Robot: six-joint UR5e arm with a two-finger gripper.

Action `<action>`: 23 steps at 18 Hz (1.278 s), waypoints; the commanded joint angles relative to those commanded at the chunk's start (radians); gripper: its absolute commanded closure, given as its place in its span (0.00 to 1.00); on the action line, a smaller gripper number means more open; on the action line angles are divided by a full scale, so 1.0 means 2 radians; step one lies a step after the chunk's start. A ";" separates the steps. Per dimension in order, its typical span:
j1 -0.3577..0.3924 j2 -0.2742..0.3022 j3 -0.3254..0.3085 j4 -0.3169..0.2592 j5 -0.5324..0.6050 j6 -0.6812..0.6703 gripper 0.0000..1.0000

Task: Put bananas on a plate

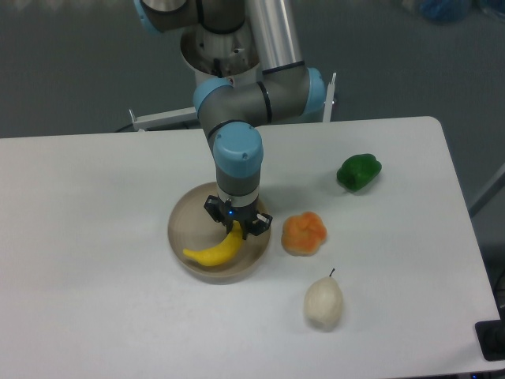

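Seen from above: white table (95, 237), grey robot arm with blue joints reaching straight down over a round beige-grey plate (183, 223). Bright yellow banana (213, 250) lying inside the plate, curved, its left tip near the plate's front-left rim, its right end up under the gripper (237, 228). Black fingers sitting on either side of that right end, apparently clamped on it, though too small and dark to be certain of contact.

Judged step: setting the banana down and letting go. Best done by lowering until the fruit rests flat on the dish, then spreading the fingers fully before lifting straight up, so as not to drag the banana over the low rim. Worth avoiding any sideways sweep toward the lumpy orange fruit (304, 233), just beside the plate's right edge.

Elsewhere: pale pear (323, 302) near the front, green pepper (359, 171) well apart at the right.

Hidden or unclear: banana's right tip, covered by the gripper; plate's far rim behind the wrist; whether the banana's underside already touches the plate. Dark object cut off at the bottom-right corner, unidentifiable.
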 joint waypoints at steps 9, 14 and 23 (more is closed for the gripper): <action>-0.003 -0.008 0.001 0.000 0.011 0.017 0.66; -0.004 -0.010 0.005 0.000 0.012 0.017 0.58; 0.023 0.025 0.037 -0.002 0.011 0.017 0.00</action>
